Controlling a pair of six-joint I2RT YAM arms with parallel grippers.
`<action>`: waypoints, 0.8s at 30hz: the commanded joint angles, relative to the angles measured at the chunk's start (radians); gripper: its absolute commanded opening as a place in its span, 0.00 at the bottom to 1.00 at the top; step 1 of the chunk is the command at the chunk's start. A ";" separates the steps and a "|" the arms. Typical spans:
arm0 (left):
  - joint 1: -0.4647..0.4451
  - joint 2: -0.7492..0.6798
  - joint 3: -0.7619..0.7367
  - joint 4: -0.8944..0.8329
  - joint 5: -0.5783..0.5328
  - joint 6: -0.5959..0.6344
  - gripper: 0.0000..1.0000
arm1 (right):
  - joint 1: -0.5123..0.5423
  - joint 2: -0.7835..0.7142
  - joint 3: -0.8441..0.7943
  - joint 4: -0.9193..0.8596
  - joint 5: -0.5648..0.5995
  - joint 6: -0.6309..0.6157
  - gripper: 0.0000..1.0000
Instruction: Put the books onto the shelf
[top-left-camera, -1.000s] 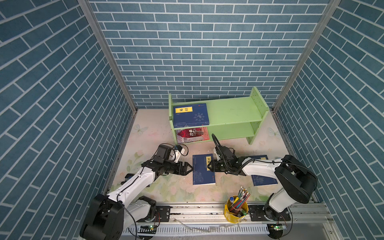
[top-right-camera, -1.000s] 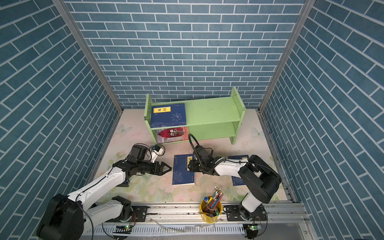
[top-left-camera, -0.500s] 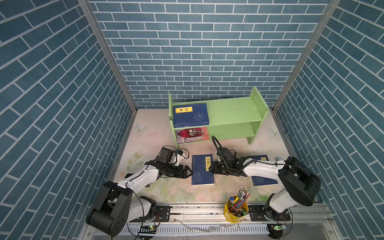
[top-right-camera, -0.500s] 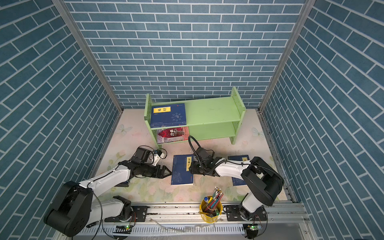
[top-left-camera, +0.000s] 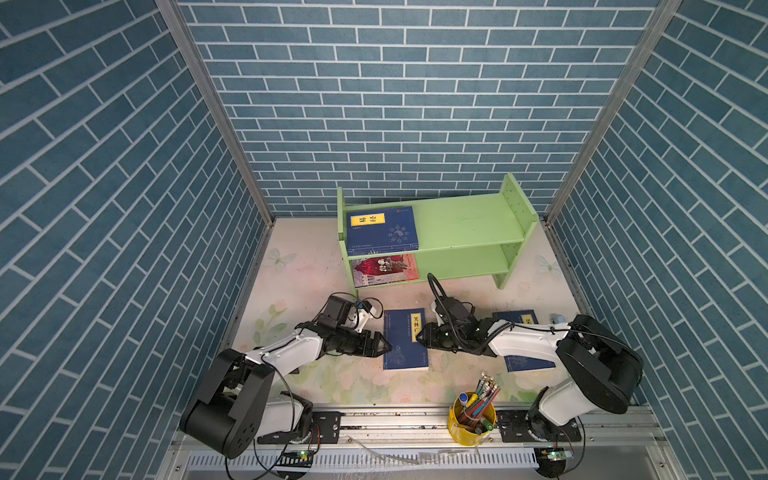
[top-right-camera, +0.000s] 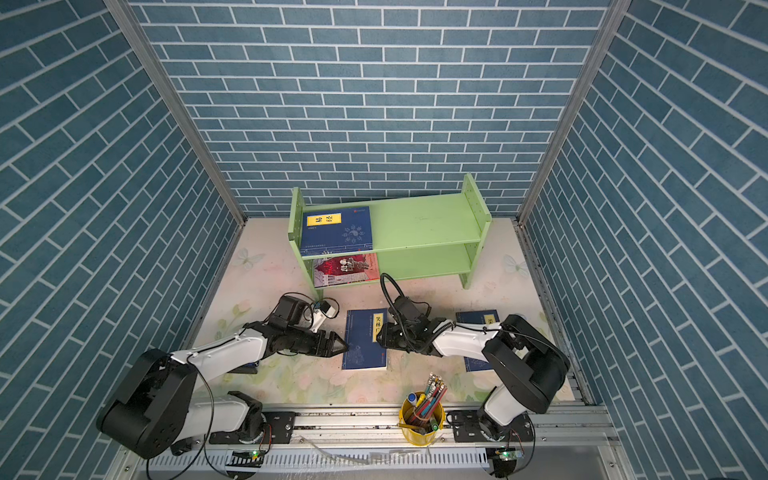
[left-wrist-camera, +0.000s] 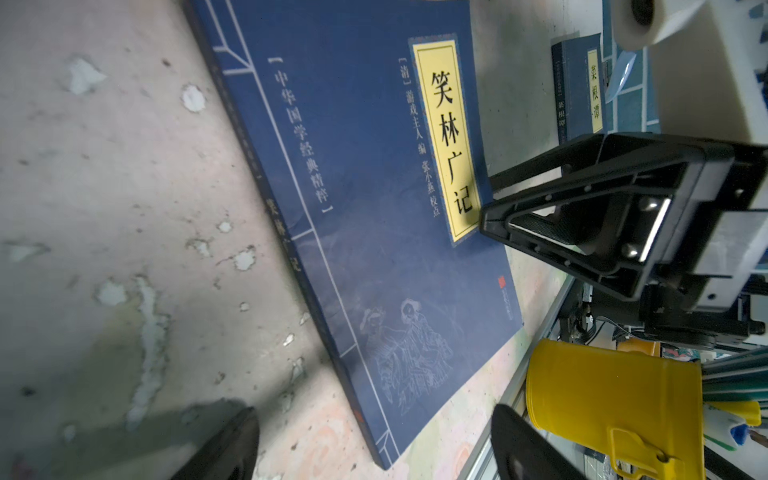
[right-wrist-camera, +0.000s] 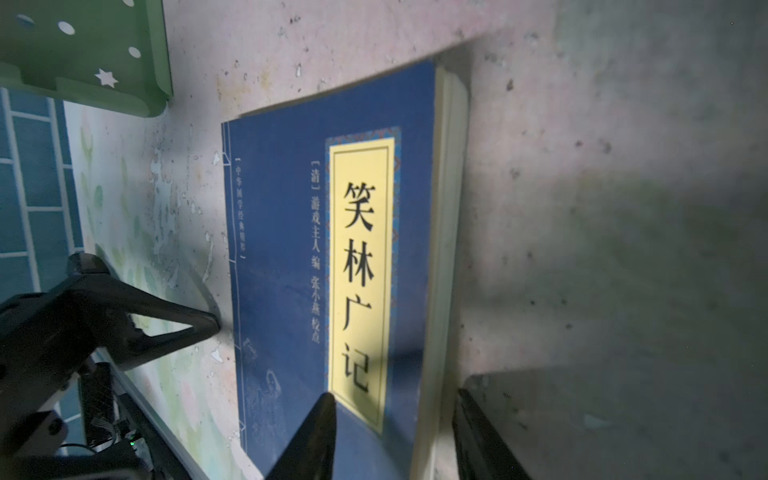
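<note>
Books first: the middle book (top-left-camera: 402, 343) lies flat and face up on the table (top-left-camera: 299, 286), in front of the shelf (top-left-camera: 461, 226) and apart from it, directly between your two grippers. Its yellow label (right-wrist-camera: 359, 270) runs along the page-edge side, the side toward your right arm.

Your right gripper (top-left-camera: 420, 336) sits low at that page edge, jaws partly parted and astride it. In the right wrist view one of its fingers (right-wrist-camera: 311, 440) is over the cover at the label's end, and the other is out over bare table past the pages. Nothing is clamped between them. You cannot tell whether the finger over the cover presses down.

Your left gripper (top-left-camera: 384, 345) faces it from the spine side, jaws spread wide and empty, with its tip at the spine edge. The left wrist view shows its fingers (left-wrist-camera: 232, 444) far apart, with the spine edge running between them. The views do not settle whether it touches the spine or is just short of it.

Two books are on the shelf, both at its left end. The top-tier book (top-left-camera: 382, 228), navy, lies flat on the upper tier, and the red-and-grey book (top-left-camera: 384, 269) lies right below it on the lower tier.

The right-hand book (top-left-camera: 514, 318), also navy, lies flat on the table under your right arm, partly hidden by it and well apart from the shelf. The yellow pencil cup (top-left-camera: 471, 419) stands at the front rail between the arm bases, near the middle book.
</note>
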 joint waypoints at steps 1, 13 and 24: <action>-0.029 0.022 -0.022 0.011 0.020 -0.011 0.89 | 0.000 0.051 -0.032 -0.009 -0.040 0.051 0.47; -0.038 0.027 -0.021 0.010 0.005 -0.012 0.88 | 0.002 0.004 -0.039 0.044 -0.086 0.081 0.39; -0.038 0.030 -0.016 -0.001 -0.015 -0.003 0.88 | 0.003 -0.033 -0.046 0.070 -0.125 0.105 0.28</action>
